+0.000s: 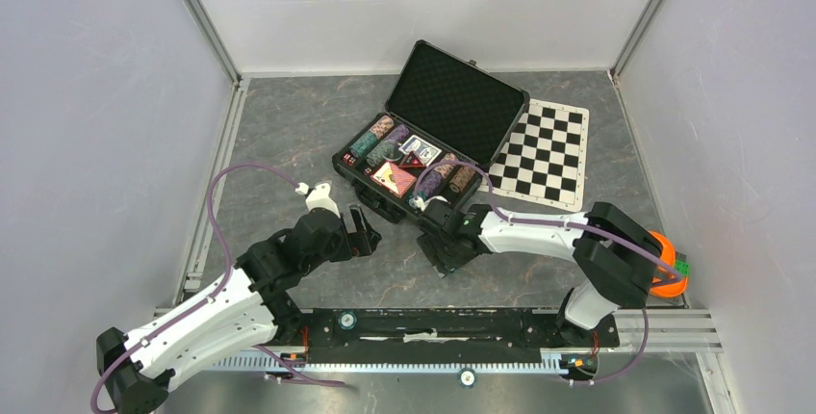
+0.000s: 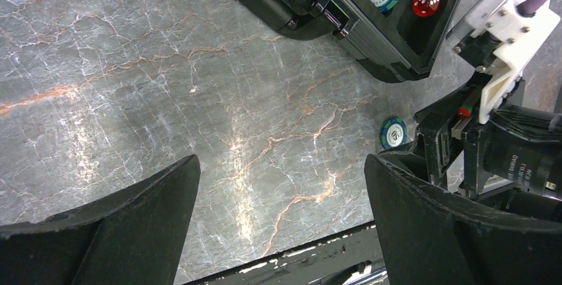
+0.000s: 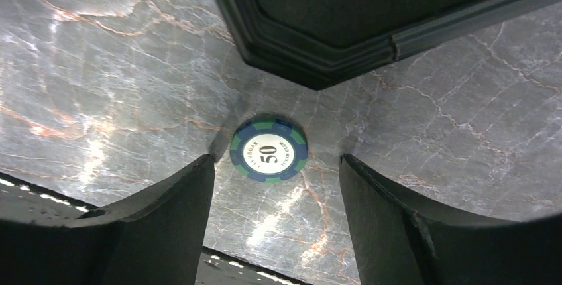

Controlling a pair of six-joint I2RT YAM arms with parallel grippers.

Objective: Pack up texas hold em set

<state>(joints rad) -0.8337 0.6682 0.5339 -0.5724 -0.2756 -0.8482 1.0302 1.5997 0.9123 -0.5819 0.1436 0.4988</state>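
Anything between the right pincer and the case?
One blue-green 50 chip, flat on the table inside the open right pincer, just short of the case corner; the right wrist view shows it.

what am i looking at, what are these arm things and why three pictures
Two robot arms are bolted at the near edge of a grey table. One picture looks down from above and behind them; the other two come from a camera on each wrist, its dark fingers in view. An open black case holds poker chips and card decks; a chequered mat lies beside it. The right gripper hangs open over one loose chip. The left gripper is open too; nothing is held.
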